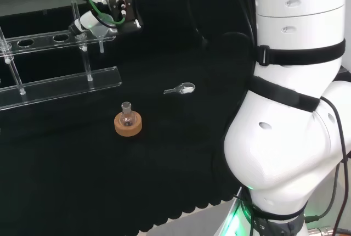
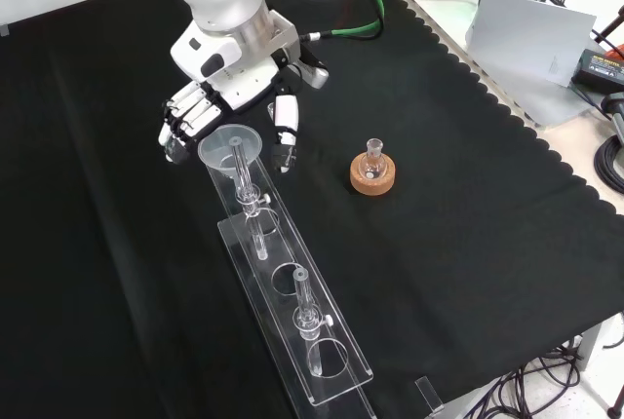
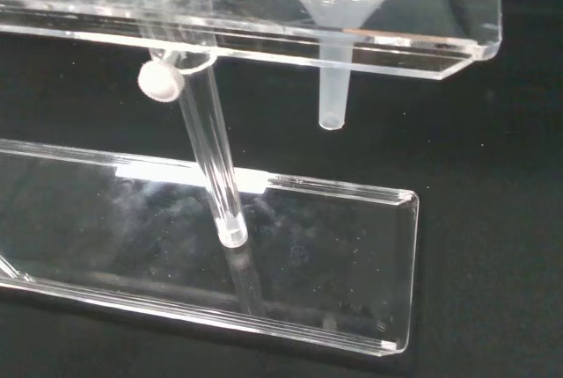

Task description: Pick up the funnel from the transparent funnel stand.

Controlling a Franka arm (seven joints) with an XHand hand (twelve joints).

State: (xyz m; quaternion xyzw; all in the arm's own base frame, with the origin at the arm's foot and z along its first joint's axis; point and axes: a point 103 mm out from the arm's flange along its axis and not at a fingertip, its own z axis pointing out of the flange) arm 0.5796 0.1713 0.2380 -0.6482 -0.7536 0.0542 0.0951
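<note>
A clear funnel (image 2: pixel 232 143) sits in the end hole of the transparent stand (image 2: pixel 292 317), with its stem (image 3: pixel 332 88) hanging below the upper shelf (image 3: pixel 422 44). In the front view the hand (image 2: pixel 226 97) hovers just behind and over the funnel. Its fingers (image 2: pixel 182 122) are left of the rim and its thumb (image 2: pixel 285 132) is right of it, with a small gap showing. The hand is open and holds nothing. In the head view the hand (image 1: pixel 97 21) is at the right end of the stand (image 1: pixel 60 85), above the funnel (image 1: pixel 102 43).
A small round flask on a cork ring (image 2: pixel 373 175) (image 1: pixel 128 124) stands right of the stand in the front view. A clear scoop (image 1: pixel 181 89) lies on the cloth. A grey box (image 2: pixel 531 29) and cables lie past the cloth's scalloped edge.
</note>
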